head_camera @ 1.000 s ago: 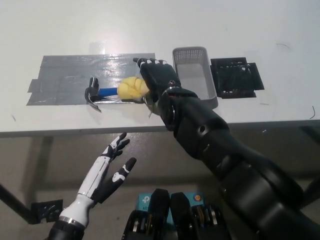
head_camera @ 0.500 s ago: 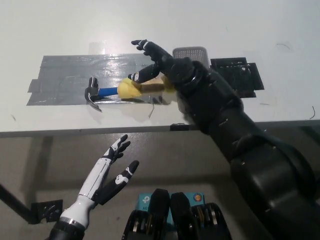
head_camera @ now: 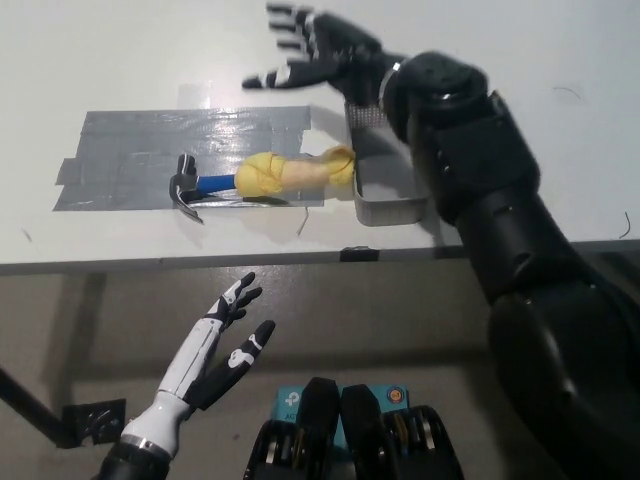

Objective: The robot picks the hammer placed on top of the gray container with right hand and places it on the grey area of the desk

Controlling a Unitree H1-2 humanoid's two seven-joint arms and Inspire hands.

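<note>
The hammer [head_camera: 250, 180] lies flat on the grey taped area [head_camera: 150, 155] of the white desk. Its dark head points left, a blue neck joins it to a yellow grip, and the grip's end reaches the grey container [head_camera: 385, 190]. My black right hand [head_camera: 315, 50] is raised above and behind the hammer, open with fingers spread, touching nothing. The black arm crosses over the container's back and right edge. My white left hand [head_camera: 222, 345] rests open below the desk's front edge at lower left.
The desk's front edge [head_camera: 200, 262] runs across the middle of the picture. Bare white desk lies behind the grey area and to its left. The arm covers whatever lies right of the container.
My right hand has let go of the yellow grip and lifted up and away toward the back of the desk. The hammer stays on the grey area. The left hand has not moved.
</note>
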